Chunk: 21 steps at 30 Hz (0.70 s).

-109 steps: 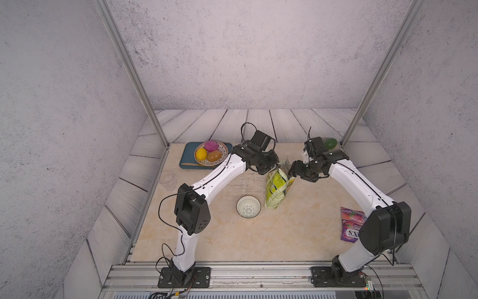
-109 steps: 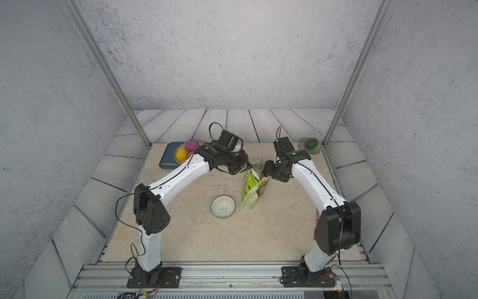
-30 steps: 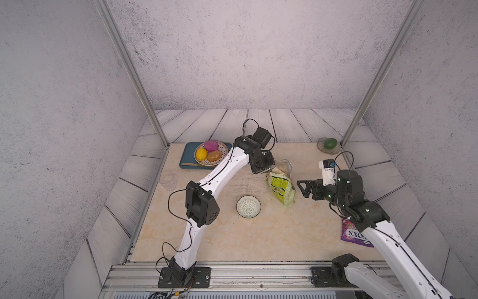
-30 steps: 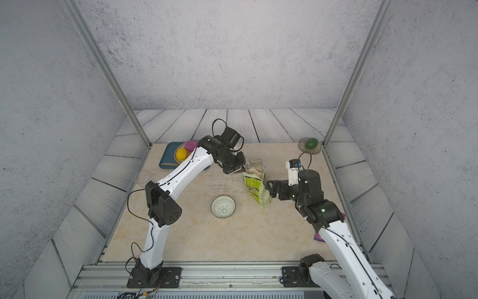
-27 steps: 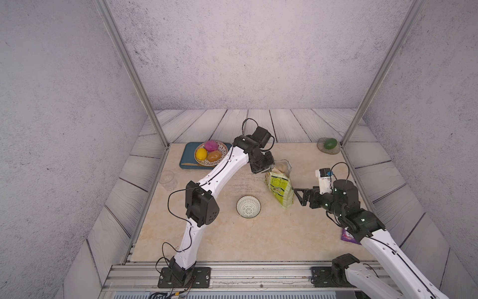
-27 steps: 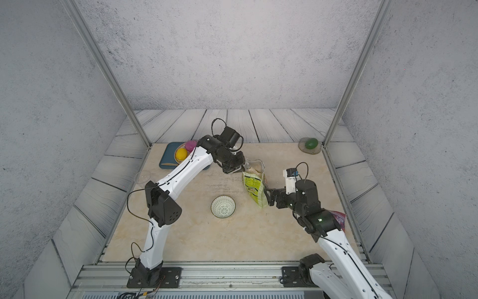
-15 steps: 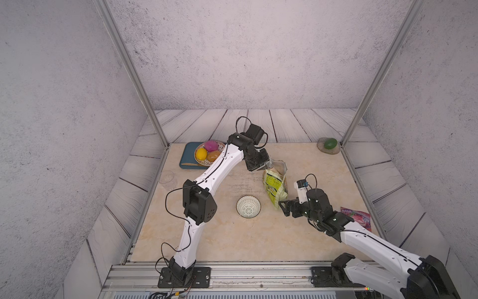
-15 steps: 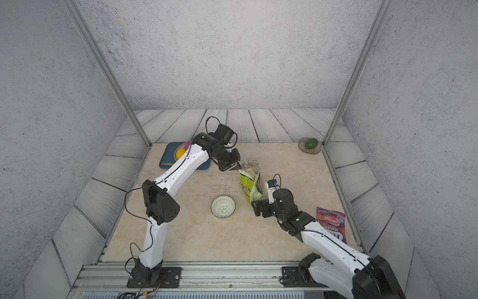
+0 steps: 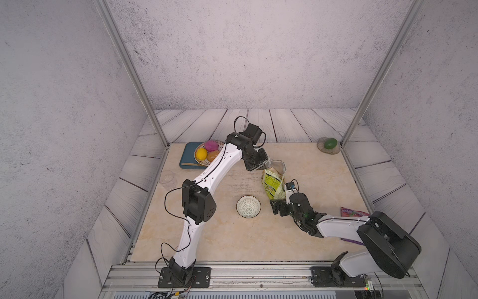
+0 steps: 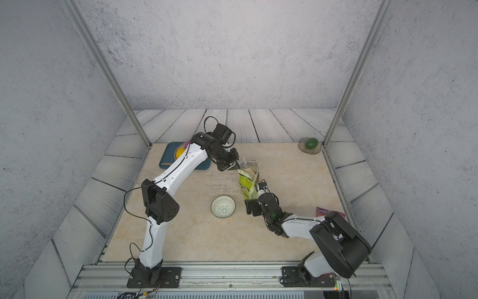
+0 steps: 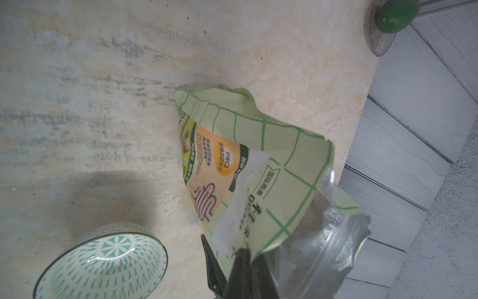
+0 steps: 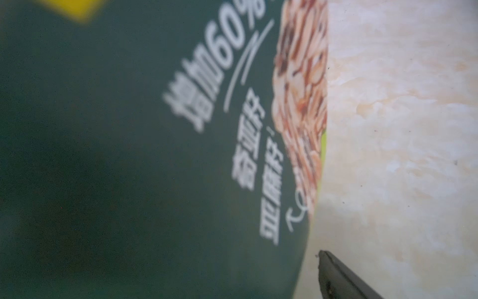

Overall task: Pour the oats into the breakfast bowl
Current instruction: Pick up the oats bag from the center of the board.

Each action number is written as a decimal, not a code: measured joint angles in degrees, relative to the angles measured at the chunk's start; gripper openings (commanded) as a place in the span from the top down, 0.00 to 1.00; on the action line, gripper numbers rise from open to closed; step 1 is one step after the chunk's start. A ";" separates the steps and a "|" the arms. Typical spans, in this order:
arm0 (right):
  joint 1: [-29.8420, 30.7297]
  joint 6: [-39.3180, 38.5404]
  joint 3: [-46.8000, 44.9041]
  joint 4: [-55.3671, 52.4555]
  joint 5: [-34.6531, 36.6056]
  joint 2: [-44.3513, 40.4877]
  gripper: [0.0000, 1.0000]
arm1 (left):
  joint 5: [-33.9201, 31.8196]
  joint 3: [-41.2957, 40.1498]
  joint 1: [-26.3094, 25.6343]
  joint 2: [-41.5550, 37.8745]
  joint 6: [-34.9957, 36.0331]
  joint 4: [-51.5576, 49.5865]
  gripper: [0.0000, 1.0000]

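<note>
Your right arm [image 9: 336, 227] has swung down and across since a second ago, from out at the pouch's side to low by the foot of the pouch [image 9: 273, 181]. The left arm has barely shifted.

In both top views the left jaws are shut on the pouch's top edge. They hold it upright and slightly leaning, mouth open, with pale oats [image 10: 248, 170] showing inside. The right jaws stand wide open at the pouch's bottom. The bowl [image 9: 248, 206] sits empty on the counter [image 9: 219, 238], just beside the pouch. I judge you are at the second grip, securing the base so the pouch can be tipped. Next you need to close on the bottom, then lift and turn the mouth over the bowl.

The left wrist view confirms the pinch: dark fingers [image 11: 240, 269] clamp the printed edge by the clear zip strip. The bowl [image 11: 103, 264] is cut off by the frame edge, and no oats show here.

In the right wrist view the pouch [image 12: 155, 155] fills most of the frame, blurred. Only one finger [image 12: 344, 279] shows, apart from the pouch, so you cannot tell whether the pouch lies between the jaws yet. The flakes there are printed.
</note>
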 measured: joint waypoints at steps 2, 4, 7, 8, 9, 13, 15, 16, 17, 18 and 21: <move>0.17 -0.39 0.07 3.50 1.90 2.97 0.01 | 0.02 0.00 0.11 0.00 0.17 -0.50 1.00; 0.24 -1.07 0.59 5.75 3.26 5.68 0.01 | 0.00 0.00 0.20 0.00 0.20 -1.11 1.00; 0.24 -2.56 1.64 9.09 4.35 8.83 0.01 | -0.02 0.00 0.33 0.00 0.24 -1.92 1.00; 0.31 -3.28 1.79 10.54 4.68 9.75 0.01 | -0.04 0.00 0.37 0.00 0.33 -2.27 1.00; 0.31 -4.02 2.08 11.61 4.94 10.58 0.02 | -0.13 0.00 0.37 0.00 0.42 -2.60 1.00; 0.46 -6.75 4.39 14.47 6.45 14.12 0.07 | -1.22 0.20 0.48 0.09 0.63 -4.46 1.00; 0.48 -7.98 4.66 16.39 7.10 15.21 0.12 | -1.88 1.20 0.68 0.59 0.66 -5.60 1.00; 0.50 -8.35 4.66 17.07 7.30 15.47 0.16 | -2.21 1.86 0.74 0.90 0.68 -6.16 1.00; 0.52 -8.81 4.63 17.64 7.54 15.58 0.21 | -2.43 2.32 0.85 1.11 0.72 -6.58 1.00; 0.59 -9.09 4.61 18.01 7.78 15.58 0.27 | -2.62 2.78 1.07 1.31 0.81 -6.99 1.00; 0.61 -10.45 4.76 18.29 8.28 15.50 0.53 | -2.58 3.37 1.64 1.49 1.07 -7.65 1.00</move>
